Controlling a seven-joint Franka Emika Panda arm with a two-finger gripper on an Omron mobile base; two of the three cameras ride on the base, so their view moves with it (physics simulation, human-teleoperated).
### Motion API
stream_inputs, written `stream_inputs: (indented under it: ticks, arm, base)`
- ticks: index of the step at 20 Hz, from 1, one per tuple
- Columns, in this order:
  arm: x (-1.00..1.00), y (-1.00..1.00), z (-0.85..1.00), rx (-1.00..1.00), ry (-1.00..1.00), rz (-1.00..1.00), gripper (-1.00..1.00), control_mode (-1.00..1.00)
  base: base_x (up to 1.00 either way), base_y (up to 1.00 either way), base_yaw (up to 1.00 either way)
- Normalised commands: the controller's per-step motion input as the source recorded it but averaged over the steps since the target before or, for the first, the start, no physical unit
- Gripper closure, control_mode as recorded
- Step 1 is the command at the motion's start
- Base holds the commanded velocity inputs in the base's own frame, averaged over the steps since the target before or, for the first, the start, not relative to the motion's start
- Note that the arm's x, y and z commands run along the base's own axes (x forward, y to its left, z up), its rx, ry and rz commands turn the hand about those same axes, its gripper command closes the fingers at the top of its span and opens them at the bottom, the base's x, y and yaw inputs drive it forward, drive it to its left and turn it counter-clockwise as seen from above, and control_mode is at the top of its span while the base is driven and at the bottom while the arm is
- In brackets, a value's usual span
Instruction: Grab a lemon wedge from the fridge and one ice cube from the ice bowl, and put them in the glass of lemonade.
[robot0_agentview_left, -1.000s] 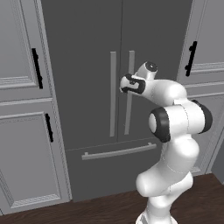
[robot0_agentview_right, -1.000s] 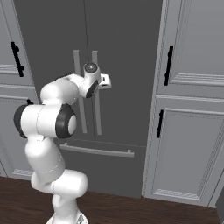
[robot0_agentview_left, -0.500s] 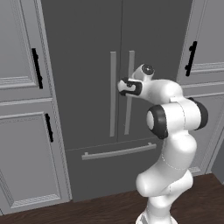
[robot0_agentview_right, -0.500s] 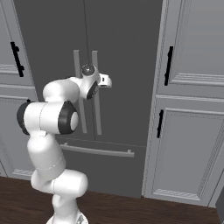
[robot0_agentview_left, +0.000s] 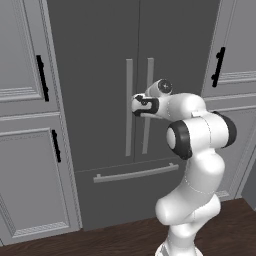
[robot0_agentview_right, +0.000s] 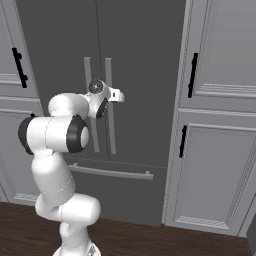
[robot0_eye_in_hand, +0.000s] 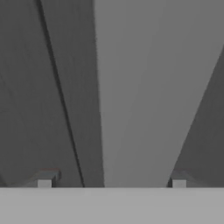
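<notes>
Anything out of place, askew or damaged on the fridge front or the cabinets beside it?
Nothing stands out. The fridge has both doors shut, its two bar handles upright and parallel, and the cabinets look intact. The gripper straddles one handle, its fingertips apart.

The fridge (robot0_agentview_left: 100, 75) is dark grey with light grey bar handles (robot0_agentview_left: 129, 107), flanked by grey cabinets (robot0_agentview_right: 220, 150) with black handles (robot0_agentview_right: 192, 75).

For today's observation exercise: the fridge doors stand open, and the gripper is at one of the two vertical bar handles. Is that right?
Not quite. The fridge doors are shut, as both base views show. The rest holds: the gripper straddles a vertical bar handle, seen in the hand view.
</notes>
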Motion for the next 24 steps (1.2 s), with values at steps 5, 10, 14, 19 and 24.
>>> stream_inputs:
  ticks: [5, 10, 14, 19, 24]
  arm:
    - [0.0, 0.09, 0.0, 0.0, 0.0, -0.01, 1.0, -1.0]
    - [0.0, -0.17, 0.01, 0.0, 0.02, -0.09, 1.0, -1.0]
    - [-0.04, -0.61, 0.02, 0.0, 0.0, -0.16, 1.0, -1.0]
    - [-0.18, -0.6, 0.14, 0.02, 0.0, -0.14, 1.0, -1.0]
    - [-0.53, -0.68, 0.35, 0.1, 0.0, -0.1, 1.0, -1.0]
  base:
    - [0.0, 0.0, 0.0]
    - [0.0, 0.0, 0.0]
    - [0.0, 0.0, 0.0]
    - [0.0, 0.0, 0.0]
    - [0.0, 0.0, 0.0]
